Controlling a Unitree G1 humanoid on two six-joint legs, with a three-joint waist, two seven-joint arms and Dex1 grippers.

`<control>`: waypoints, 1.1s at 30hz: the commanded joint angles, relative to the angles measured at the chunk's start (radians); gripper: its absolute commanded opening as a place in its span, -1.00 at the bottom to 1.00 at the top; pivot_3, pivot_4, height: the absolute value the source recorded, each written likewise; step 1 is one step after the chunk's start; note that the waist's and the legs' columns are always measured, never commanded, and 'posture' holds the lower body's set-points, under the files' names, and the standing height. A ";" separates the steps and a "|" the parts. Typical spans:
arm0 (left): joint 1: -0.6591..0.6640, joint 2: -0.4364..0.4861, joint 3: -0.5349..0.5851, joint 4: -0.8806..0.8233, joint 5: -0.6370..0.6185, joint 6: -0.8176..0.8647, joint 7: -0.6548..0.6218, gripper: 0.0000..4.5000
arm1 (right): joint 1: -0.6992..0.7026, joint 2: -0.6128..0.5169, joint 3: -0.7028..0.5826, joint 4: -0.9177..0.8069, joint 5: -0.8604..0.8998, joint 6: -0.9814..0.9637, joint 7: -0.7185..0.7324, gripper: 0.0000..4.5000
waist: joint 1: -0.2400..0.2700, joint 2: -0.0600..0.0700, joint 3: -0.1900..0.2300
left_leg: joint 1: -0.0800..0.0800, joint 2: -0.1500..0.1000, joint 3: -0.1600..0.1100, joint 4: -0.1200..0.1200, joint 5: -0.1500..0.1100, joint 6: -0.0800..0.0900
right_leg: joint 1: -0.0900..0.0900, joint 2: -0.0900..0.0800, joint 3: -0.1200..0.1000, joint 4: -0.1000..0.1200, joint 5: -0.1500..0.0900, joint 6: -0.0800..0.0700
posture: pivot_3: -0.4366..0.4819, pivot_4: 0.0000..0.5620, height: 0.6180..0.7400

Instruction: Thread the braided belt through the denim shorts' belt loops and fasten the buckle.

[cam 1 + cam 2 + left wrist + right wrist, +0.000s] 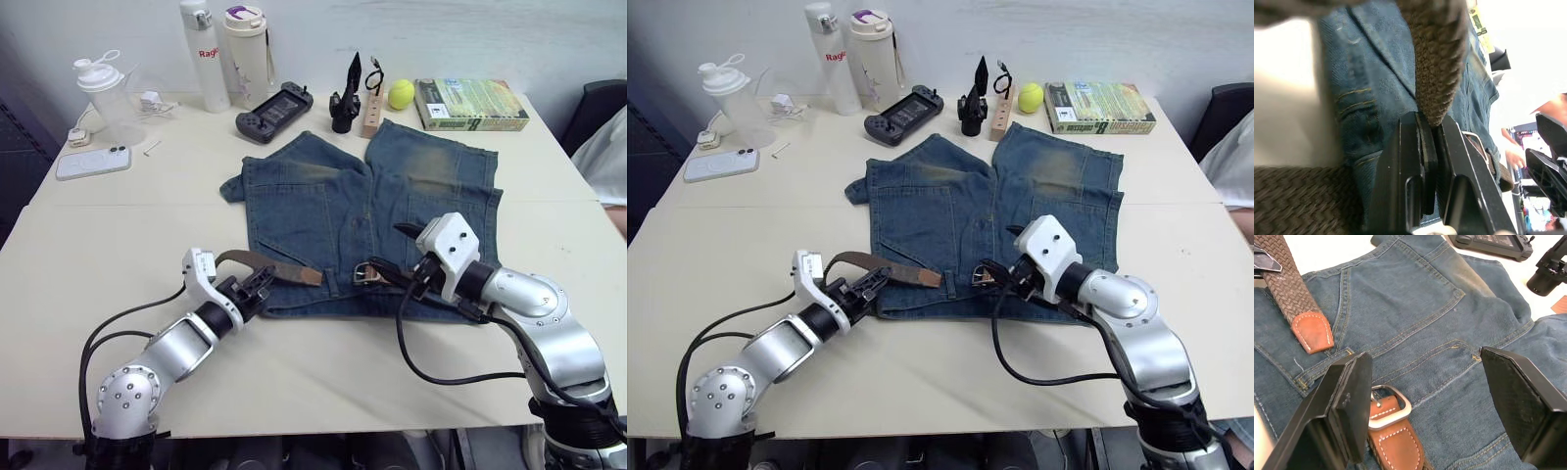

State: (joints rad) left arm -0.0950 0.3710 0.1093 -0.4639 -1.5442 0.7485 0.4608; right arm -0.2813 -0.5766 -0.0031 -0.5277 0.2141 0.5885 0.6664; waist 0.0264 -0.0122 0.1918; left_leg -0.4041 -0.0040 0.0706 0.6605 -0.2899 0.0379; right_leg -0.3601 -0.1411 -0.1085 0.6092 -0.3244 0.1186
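Setting: an office or lab workspace is indicated. A wide cream-coloured rectangular table is set against a plain white wall. Along its far edge are ranged a tall white insulated bottle, a translucent plastic shaker bottle, a white smartphone, a dark grey handheld game console, a yellow-green tennis ball and a green boxed book. A black chair is seen at the right.

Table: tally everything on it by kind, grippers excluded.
Bottles: 3
Clothing: 2, shorts, belt
Electronics: 2, phone, game controller
Ball: 1
Book: 1
Total: 9, plus a few other small items
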 commanded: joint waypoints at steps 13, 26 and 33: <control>-0.058 0.036 -0.049 -0.031 -0.081 0.034 0.129 -1.00 | -0.023 -0.006 -0.010 -0.081 0.032 0.020 -0.041 0.65 | 0.000 0.000 0.000 | 0.000 0.000 0.000 -0.001 0.000 0.000 | 0.000 0.005 0.000 -0.001 0.000 0.000 | -0.05 -0.47 0.73; -0.046 -0.065 -0.088 0.065 -0.076 0.007 0.141 -1.00 | -0.010 -0.028 -0.025 -0.119 0.052 0.068 -0.046 0.65 | 0.002 0.000 0.000 | 0.000 0.000 0.000 -0.001 0.000 0.000 | 0.000 0.006 0.000 -0.001 0.000 0.000 | -0.05 -0.47 0.73; -0.050 -0.070 -0.087 0.147 0.013 0.031 0.035 -1.00 | -0.003 -0.041 -0.027 -0.137 0.065 0.088 -0.043 0.65 | 0.004 0.000 0.000 | 0.000 0.000 0.000 -0.001 0.000 0.000 | 0.000 0.006 0.000 -0.002 0.000 0.000 | -0.05 -0.47 0.73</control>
State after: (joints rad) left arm -0.1456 0.3079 0.0236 -0.3201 -1.5441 0.7735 0.5192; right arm -0.2885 -0.6025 -0.0058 -0.6238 0.2676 0.6787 0.6250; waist 0.0301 -0.0119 0.1920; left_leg -0.4043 -0.0042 0.0704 0.6591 -0.2896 0.0377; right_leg -0.3602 -0.1348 -0.1085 0.6076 -0.3244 0.1186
